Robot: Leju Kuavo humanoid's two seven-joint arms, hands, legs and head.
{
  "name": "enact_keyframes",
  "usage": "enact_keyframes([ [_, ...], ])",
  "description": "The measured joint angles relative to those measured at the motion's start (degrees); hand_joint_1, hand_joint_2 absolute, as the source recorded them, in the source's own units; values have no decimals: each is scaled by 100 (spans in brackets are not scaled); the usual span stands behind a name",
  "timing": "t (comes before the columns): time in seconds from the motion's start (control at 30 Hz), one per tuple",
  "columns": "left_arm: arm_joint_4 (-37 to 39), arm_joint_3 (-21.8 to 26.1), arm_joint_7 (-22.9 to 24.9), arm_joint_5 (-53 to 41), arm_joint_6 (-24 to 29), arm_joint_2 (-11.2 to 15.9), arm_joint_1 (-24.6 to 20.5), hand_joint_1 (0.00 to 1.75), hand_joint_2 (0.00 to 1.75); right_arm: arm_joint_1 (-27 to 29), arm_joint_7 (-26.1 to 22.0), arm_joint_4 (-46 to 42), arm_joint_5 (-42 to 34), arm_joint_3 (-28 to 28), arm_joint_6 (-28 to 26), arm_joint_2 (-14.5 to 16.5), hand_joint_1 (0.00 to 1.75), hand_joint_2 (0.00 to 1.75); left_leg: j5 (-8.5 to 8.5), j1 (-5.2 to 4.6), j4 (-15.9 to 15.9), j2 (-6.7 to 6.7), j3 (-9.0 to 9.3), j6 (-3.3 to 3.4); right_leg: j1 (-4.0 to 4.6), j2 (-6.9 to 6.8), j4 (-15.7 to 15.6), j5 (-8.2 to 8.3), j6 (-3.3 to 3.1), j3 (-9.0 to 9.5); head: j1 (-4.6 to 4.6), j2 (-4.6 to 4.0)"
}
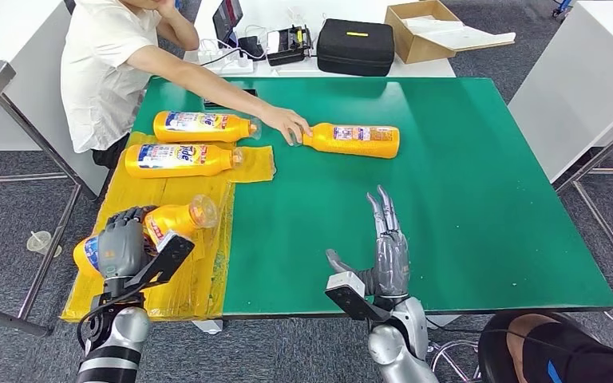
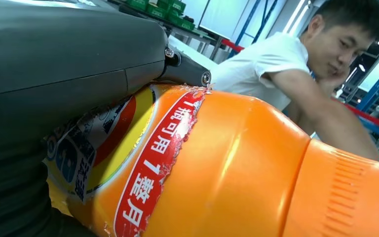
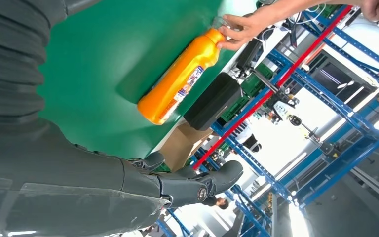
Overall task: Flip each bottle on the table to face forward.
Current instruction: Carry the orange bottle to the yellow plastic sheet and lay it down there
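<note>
Currently the left hand (image 1: 121,247) is wrapped around an orange bottle (image 1: 172,221) over the yellow mat (image 1: 207,263), cap end pointing away from the palm (label facing the wrist camera). Right hand (image 1: 387,255) is held upright above the green table (image 1: 463,199), fingers straight and spread, holding nothing. Well ahead of it lies a fourth bottle (image 1: 355,140), a person's hand (image 1: 286,124) on its cap. Two more bottles (image 1: 179,159) (image 1: 203,126) lie beyond the left hand.

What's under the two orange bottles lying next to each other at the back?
A yellow sheet lies under the nearer bottle; the farther bottle seems to lie partly on it and partly on the green table. What is beneath the sheet is covered.
</note>
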Motion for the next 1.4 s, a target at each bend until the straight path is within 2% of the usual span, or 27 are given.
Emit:
enact_keyframes([
  [0.23,176,-15,9,-21,-17,57,-40,175,175,-1,-11,3,-8,-7,5,-2,0,175,0,0,0,0,-1,0,0,0,0,0,0,-1,0,0],
  [0.33,342,-77,82,-205,-233,98,-111,175,175,-10,-100,7,-115,-8,129,-2,0,175,0,0,0,-3,-1,0,0,-1,0,0,0,0,0,0],
  [0.6,1711,-459,-205,-592,-293,182,-665,175,175,-138,-402,98,-477,3,477,25,0,175,4,-1,0,-17,1,1,-1,-3,0,1,1,10,0,0],
  [0.83,2678,-875,-170,-779,-717,257,-1168,173,175,-295,-624,338,-887,4,674,56,0,175,3,-1,-4,-30,39,0,-1,-14,-1,-6,-2,56,1,0],
  [0.87,2805,-942,-194,-826,-757,280,-1225,167,175,-320,-653,389,-923,2,692,56,0,175,2,-2,-4,-31,49,-1,-1,-14,-1,-8,-2,65,0,0],
  [0.9,2919,-1005,-219,-867,-789,304,-1277,140,175,-342,-678,438,-948,-1,703,55,0,175,2,-2,-5,-34,58,-1,-1,-15,-1,-9,-2,75,1,0],
  [1.0,3215,-1168,-226,-944,-829,364,-1396,21,175,-392,-727,577,-1013,-4,699,52,0,175,2,-2,-7,-47,83,-1,-1,-23,-2,-15,-1,101,1,0],
  [1.03,3300,-1210,-193,-958,-826,379,-1427,4,175,-402,-733,616,-1028,-4,692,51,0,175,2,-2,-7,-51,91,-1,-1,-25,-2,-16,0,108,1,0],
  [1.23,3666,-1336,99,-1029,-942,412,-1591,0,175,-435,-737,760,-1015,-4,681,44,0,175,2,-3,-8,-62,127,-1,-1,-31,-3,-21,-1,150,1,0],
  [1.4,3899,-1334,240,-1019,-1586,424,-1854,0,175,-558,-738,910,-1085,1,701,25,0,175,-4,-4,-10,-63,158,-5,-1,-30,-4,-27,-8,188,1,0],
])
